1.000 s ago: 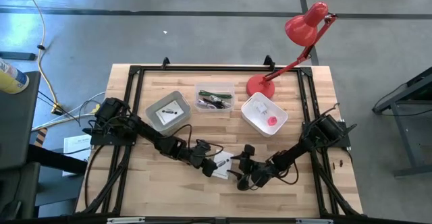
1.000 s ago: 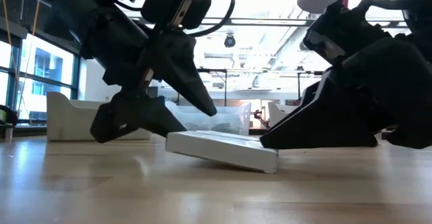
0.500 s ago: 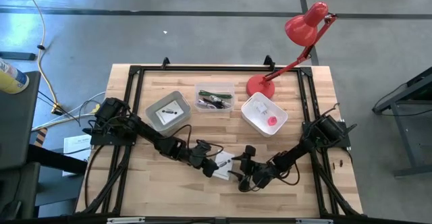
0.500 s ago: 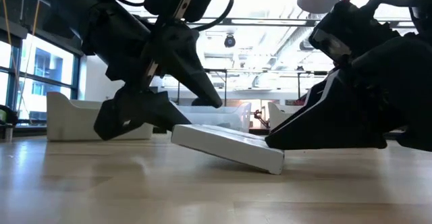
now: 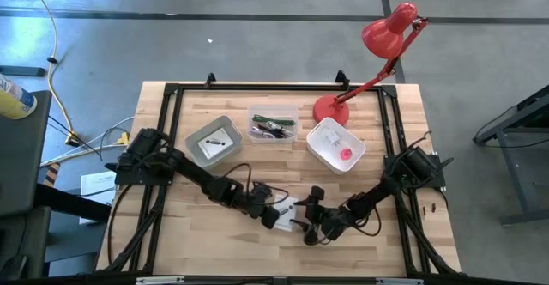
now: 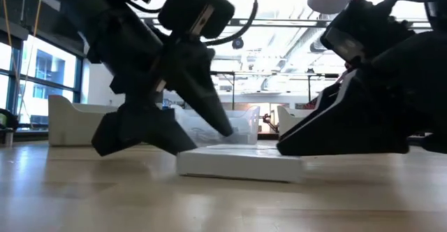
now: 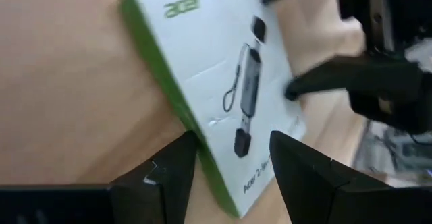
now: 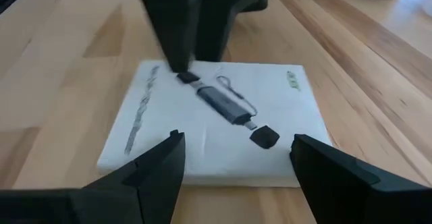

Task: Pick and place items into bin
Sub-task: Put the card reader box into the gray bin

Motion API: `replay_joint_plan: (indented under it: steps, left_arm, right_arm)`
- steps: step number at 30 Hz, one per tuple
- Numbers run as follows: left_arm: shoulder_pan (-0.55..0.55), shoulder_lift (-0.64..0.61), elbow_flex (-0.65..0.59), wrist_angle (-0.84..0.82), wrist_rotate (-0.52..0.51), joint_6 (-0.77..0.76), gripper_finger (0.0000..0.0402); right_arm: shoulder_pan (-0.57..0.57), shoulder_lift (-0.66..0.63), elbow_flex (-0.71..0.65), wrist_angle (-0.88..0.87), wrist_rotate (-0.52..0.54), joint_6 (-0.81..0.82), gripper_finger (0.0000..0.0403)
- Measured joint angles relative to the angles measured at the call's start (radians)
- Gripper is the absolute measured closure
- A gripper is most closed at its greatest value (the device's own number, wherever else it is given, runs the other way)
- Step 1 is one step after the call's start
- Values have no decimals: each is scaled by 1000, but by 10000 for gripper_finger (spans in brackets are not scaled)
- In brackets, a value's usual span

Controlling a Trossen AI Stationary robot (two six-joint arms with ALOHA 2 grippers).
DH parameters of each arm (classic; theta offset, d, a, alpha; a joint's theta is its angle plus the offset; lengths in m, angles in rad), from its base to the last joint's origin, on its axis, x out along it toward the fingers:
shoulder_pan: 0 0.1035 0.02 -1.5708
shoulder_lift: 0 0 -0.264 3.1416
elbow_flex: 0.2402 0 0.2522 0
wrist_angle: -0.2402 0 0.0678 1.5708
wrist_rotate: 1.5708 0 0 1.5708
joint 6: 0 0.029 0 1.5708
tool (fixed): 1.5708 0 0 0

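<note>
My left tool (image 7: 226, 163) and right tool (image 8: 236, 163), both spread open, flank the flat white Acer box (image 6: 237, 163) lying on the wooden surface (image 5: 206, 233), gripping nothing.

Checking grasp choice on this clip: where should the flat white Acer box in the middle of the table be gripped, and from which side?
The white box lies flat, so its top gives no purchase. Probably pinch across a thin side wall, such as the green edge, coming in low. The left gripper already straddles that edge, open; the right gripper faces the opposite side, open.
</note>
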Motion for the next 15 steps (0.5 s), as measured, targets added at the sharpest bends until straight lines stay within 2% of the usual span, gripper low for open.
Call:
replay_joint_plan:
  steps: [3,6,15]
  left_arm:
    - [11,35,13,74,36,46,222]
    - [17,38,16,77,38,63,222]
    - [15,38,16,90,-59,67,222]
  right_arm:
    - [2,-2,-1,-6,7,3,144]
    - [1,-2,0,-8,5,4,144]
    - [0,3,0,-8,10,13,144]
